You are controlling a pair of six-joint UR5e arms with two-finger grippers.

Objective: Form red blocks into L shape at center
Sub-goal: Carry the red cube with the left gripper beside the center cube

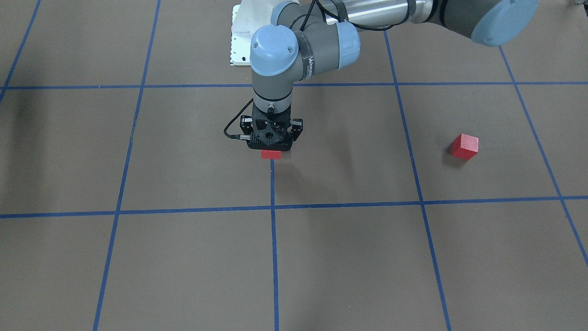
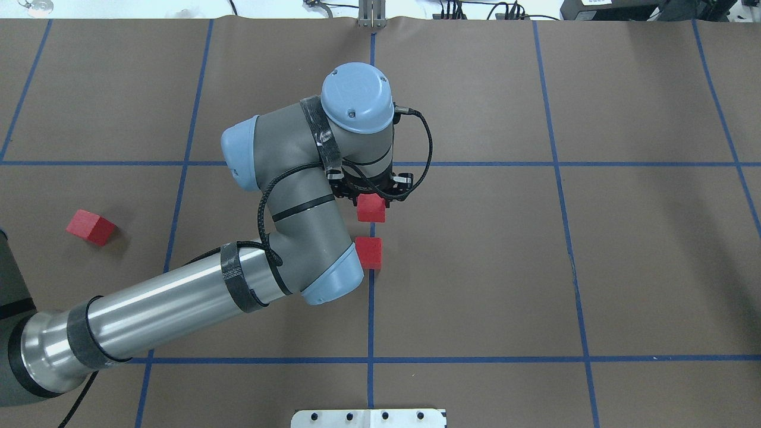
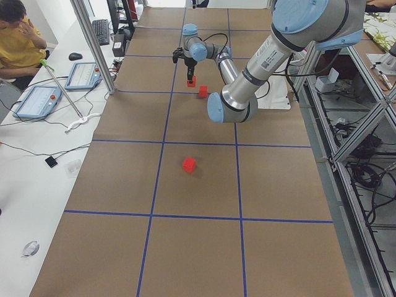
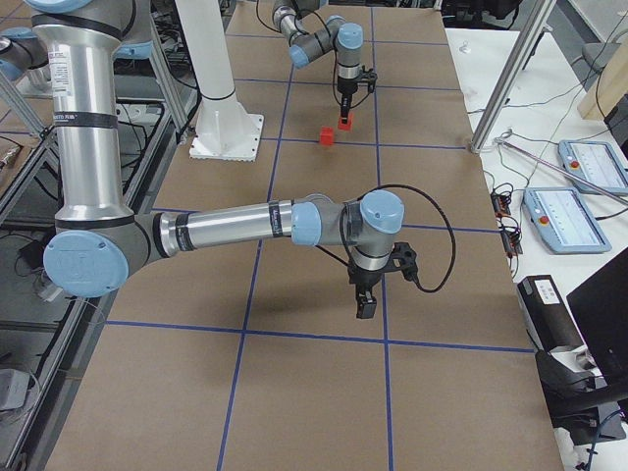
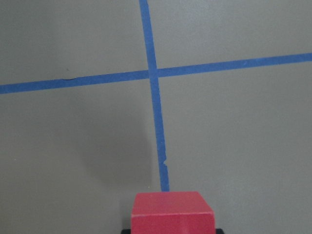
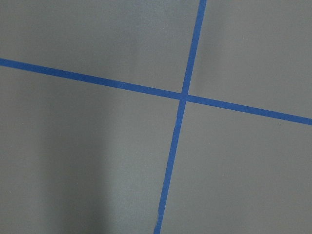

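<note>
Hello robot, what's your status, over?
Left tool shut on red block over tape line. Right tool: empty, open or shut unclear. Second block down nearby, third block apart. Nothing blocking.

My left pincer (image 1: 271,148) has its fingertips on either side of the red block (image 1: 271,155); right pincer (image 4: 366,306) empty, but whether it's open is too hard to judge.

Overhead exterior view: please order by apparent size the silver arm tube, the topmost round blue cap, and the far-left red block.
Largest: silver arm tube.
Then: round blue cap, nearer the camera.
Smallest: red block.
</note>
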